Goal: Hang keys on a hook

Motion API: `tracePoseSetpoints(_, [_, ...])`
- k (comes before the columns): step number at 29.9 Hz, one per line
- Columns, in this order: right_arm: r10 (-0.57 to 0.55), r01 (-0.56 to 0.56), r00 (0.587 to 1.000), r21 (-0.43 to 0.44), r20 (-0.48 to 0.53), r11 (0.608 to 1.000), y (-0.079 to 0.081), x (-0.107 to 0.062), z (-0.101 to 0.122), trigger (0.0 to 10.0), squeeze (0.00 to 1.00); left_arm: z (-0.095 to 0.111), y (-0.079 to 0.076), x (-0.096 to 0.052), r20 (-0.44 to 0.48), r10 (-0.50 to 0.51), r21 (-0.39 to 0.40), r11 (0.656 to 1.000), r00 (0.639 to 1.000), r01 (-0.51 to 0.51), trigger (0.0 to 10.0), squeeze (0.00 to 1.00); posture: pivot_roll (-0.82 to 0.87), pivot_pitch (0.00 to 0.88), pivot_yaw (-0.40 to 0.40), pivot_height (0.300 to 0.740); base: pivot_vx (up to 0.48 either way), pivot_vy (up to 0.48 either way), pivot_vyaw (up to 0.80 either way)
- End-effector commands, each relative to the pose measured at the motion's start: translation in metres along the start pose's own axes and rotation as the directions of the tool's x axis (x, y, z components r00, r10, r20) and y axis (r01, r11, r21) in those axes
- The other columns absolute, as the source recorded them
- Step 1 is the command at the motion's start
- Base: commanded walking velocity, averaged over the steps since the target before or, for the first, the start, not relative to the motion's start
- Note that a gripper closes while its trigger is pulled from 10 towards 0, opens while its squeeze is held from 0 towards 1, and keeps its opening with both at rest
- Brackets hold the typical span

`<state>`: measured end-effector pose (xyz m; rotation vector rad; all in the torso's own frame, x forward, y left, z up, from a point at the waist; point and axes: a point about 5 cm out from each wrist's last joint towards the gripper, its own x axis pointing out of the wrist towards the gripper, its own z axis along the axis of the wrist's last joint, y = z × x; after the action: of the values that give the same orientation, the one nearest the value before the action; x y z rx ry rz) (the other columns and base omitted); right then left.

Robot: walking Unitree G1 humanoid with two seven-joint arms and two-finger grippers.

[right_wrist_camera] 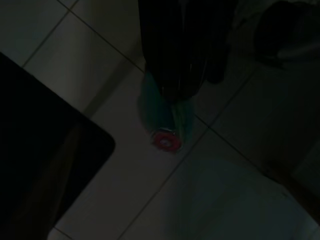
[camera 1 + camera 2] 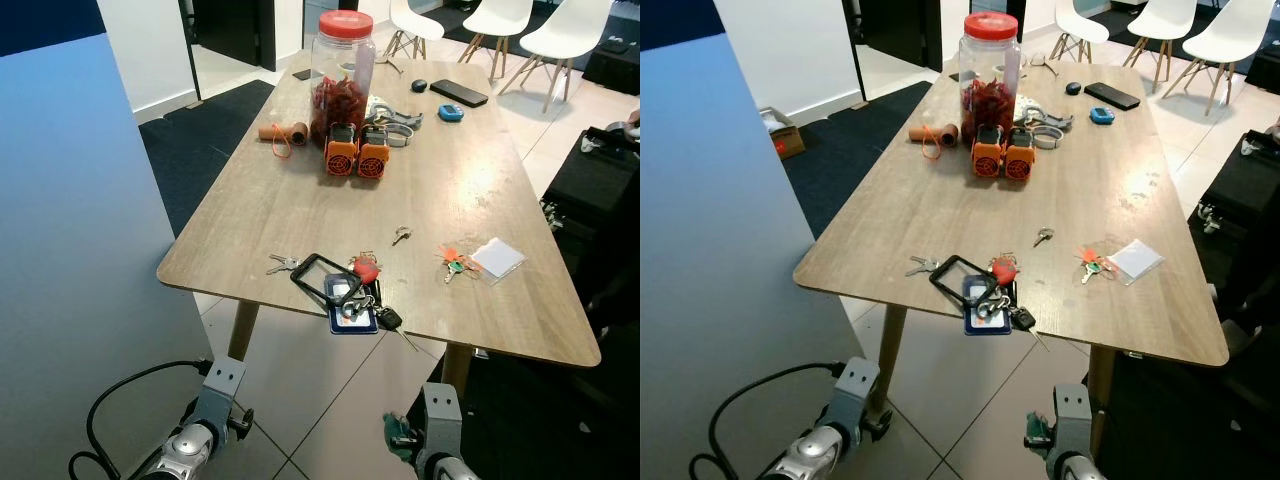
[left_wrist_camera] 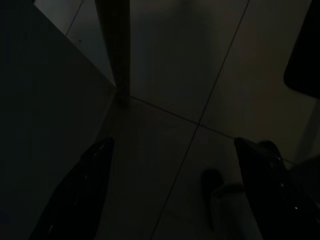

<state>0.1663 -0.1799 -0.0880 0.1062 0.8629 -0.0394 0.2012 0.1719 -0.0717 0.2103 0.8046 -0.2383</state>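
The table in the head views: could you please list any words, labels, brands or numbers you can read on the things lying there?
None can be read.
Blue card holder with the key bunch: print too small to read.
Clear plastic sleeve: looks blank.
Jar with the red lid: no legible label.
Two orange devices: no legible marking.
Black phone: screen dark.

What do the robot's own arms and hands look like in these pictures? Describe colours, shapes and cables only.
Both arms are silver metal with boxy grey brackets. The left arm has a black cable looping beside it; the right hand holds a small green object. The left hand has two long, black, tapering fingers. The right hand has the same glossy black fingers.
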Motion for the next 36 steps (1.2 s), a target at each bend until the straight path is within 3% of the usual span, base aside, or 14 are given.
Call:
tracePoseSetpoints(1, [0.0,0.0,1.0,0.012,0.0,1.0,-0.002,-0.002,-0.004,10.0,0.0,-0.007,0.005,-0.003,-0.02,0.007,-0.004,1.0,1.0,-0.007,10.0,0.0,0.05,0.029,-0.022,0.74,0.0,0.0,0.0])
tracePoseSetpoints(6, [-0.006,0.006,1.0,0.038,-0.011,0.999,-0.006,-0.004,-0.009,10.0,0.0,-0.004,-0.001,-0.001,-0.006,-0.006,-0.023,1.0,1.0,0.005,10.0,0.0,0.06,0.027,-0.025,0.74,0.0,0.0,0.0])
tracePoseSetpoints(13, [-0.013,0.013,0.999,0.019,-0.03,1.0,-0.005,-0.006,-0.014,10.0,0.0,-0.004,0.001,-0.002,-0.008,-0.024,0.029,0.999,1.0,0.025,10.0,0.0,0.05,0.045,-0.018,0.74,0.0,0.0,0.0])
tracePoseSetpoints(23, [0.008,-0.008,0.999,0.012,-0.044,1.0,0.001,-0.006,-0.018,10.0,0.0,-0.008,0.006,-0.004,-0.01,0.0,-0.016,1.0,1.0,0.0,10.0,0.0,0.06,0.036,0.005,0.74,0.0,0.0,0.0])
tracePoseSetpoints(26, [-0.013,0.015,1.0,0.057,-0.028,0.998,-0.002,-0.005,-0.015,10.0,0.0,-0.008,0.005,-0.004,-0.005,-0.016,0.023,1.0,1.0,0.016,10.0,0.0,0.08,0.035,-0.022,0.74,0.0,0.0,0.0])
tracePoseSetpoints(36, [0.004,-0.003,0.999,0.023,-0.051,1.0,-0.002,-0.007,-0.02,10.0,0.0,-0.004,0.005,-0.003,0.02,0.0,-0.006,1.0,1.0,0.0,10.0,0.0,0.08,0.058,-0.028,0.74,-0.148,0.0,0.0])
